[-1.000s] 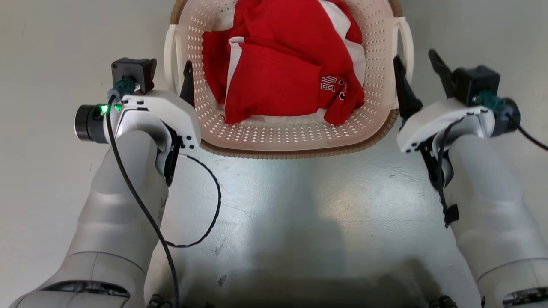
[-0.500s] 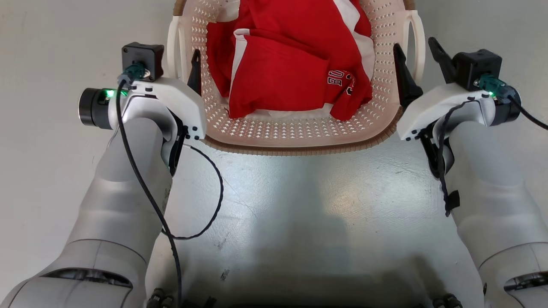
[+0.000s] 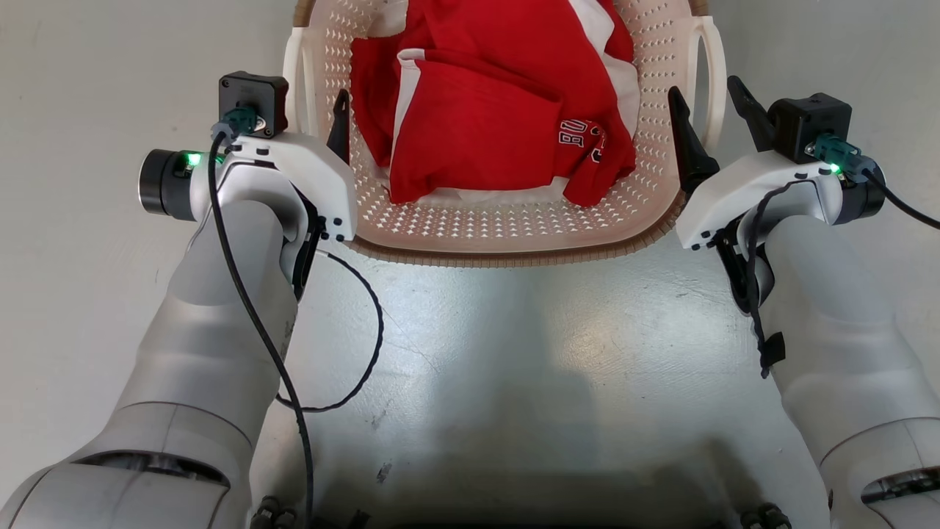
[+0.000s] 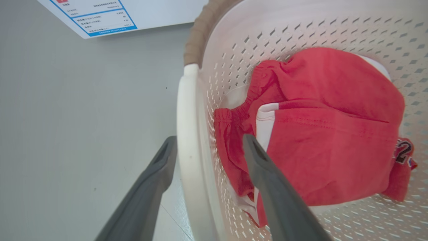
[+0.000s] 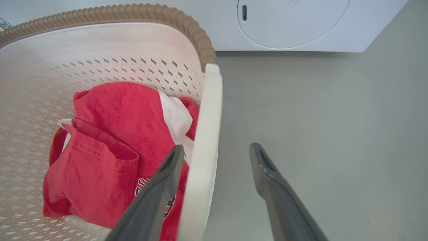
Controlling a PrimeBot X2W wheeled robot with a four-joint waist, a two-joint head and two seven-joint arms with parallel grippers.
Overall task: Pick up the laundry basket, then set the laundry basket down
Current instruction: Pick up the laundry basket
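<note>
Cream plastic, head view: laundry basket (image 3: 507, 235) sits between both arms, far end cut by the top edge; bare grey floor (image 3: 88, 88) open on both flanks.
Claws, head view: left claw (image 3: 316, 110) and right claw (image 3: 703, 88) spread wide, each astride a loop handle.
Lettering: red jersey (image 3: 477, 139) shows "BO".
Left wrist view: one finger outside left handle (image 4: 187, 134), one inside; label sheet (image 4: 97, 16) print unreadable.
Right wrist view: right handle (image 5: 207, 134) between fingers; floor runs free to white washing machine (image 5: 294, 23).
</note>
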